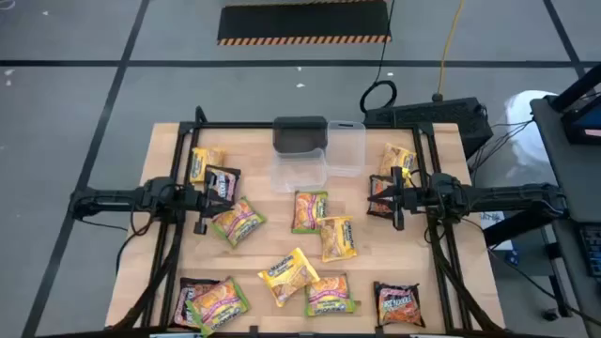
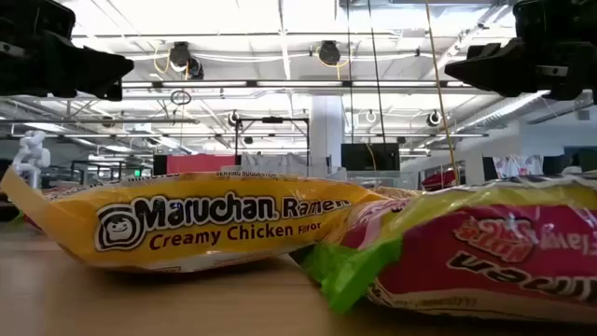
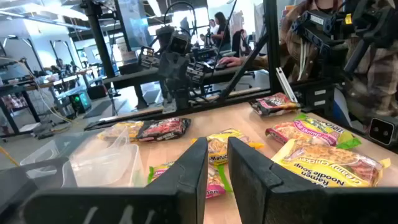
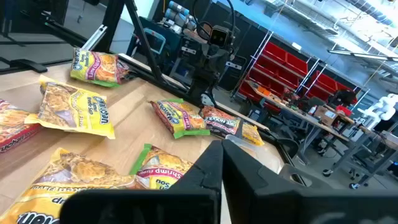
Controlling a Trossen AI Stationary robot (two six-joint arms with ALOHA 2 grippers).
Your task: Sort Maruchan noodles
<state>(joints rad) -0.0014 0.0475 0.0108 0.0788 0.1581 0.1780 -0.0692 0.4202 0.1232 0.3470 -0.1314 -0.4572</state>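
Yellow Maruchan noodles (image 2: pixel 201 227) lie unsorted on the table (image 1: pixel 169 141) below both raised, empty pincers: left pincer (image 3: pixel 217 163) slightly parted, right pincer (image 4: pixel 221 163) closed.

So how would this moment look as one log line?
left gripper: empty, above table | right gripper: shut, empty | crinkly plastic Maruchan noodle packets: scattered, unsorted

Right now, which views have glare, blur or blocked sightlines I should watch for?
Low view: the yellow Creamy Chicken packet and a green-edged packet fill the frame, ceiling lights glare behind. Left wrist view: the clear tub looks blurred. High view: evenly lit, table partly blocked by the arms.
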